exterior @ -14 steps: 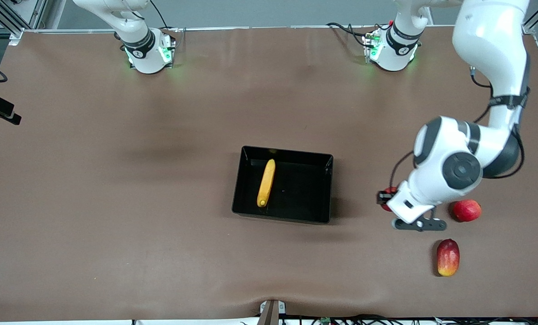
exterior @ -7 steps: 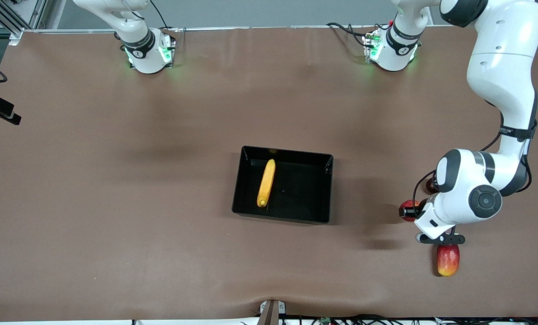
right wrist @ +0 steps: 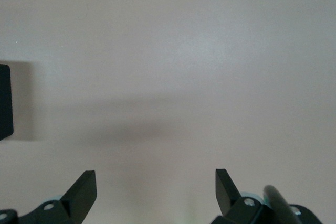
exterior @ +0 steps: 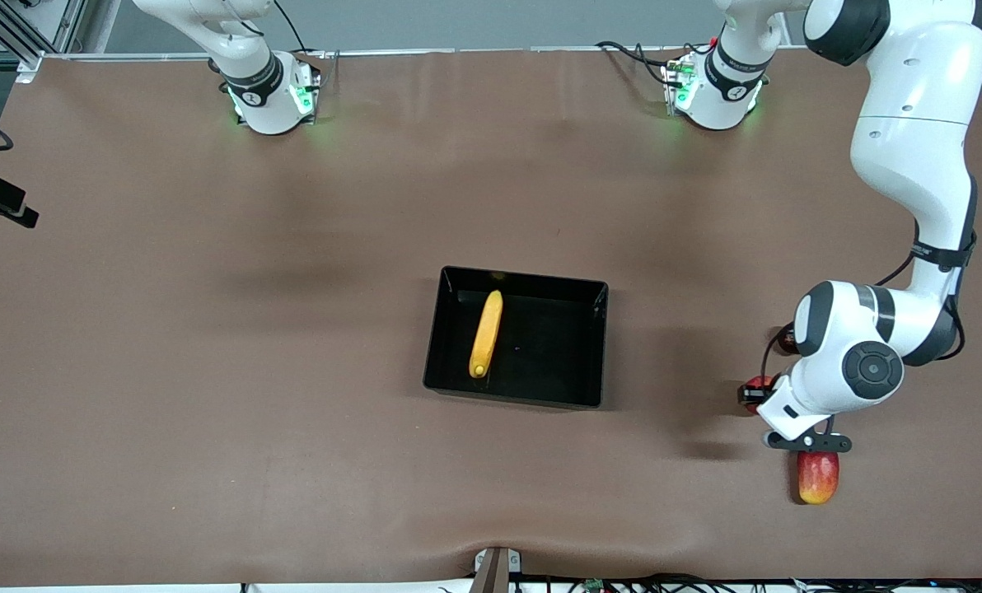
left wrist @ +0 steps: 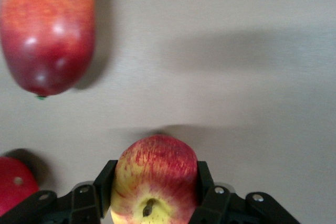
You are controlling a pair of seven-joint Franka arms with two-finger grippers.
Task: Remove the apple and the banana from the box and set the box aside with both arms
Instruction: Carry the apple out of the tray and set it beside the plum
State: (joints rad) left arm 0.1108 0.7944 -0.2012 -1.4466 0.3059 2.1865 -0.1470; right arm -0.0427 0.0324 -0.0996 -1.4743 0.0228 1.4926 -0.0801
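Red-streaked apple [left wrist: 155, 179] sits clamped in the left gripper [left wrist: 152, 203] at the front view's lower right, probably just above the table; releasing comes next. Right gripper [right wrist: 156, 187] waits, jaws wide.

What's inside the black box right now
Only the banana lies in the box, along the wall toward the right arm's end. The rest of its floor shows bare. The apple is out, gripped in the left pincer near the mango.
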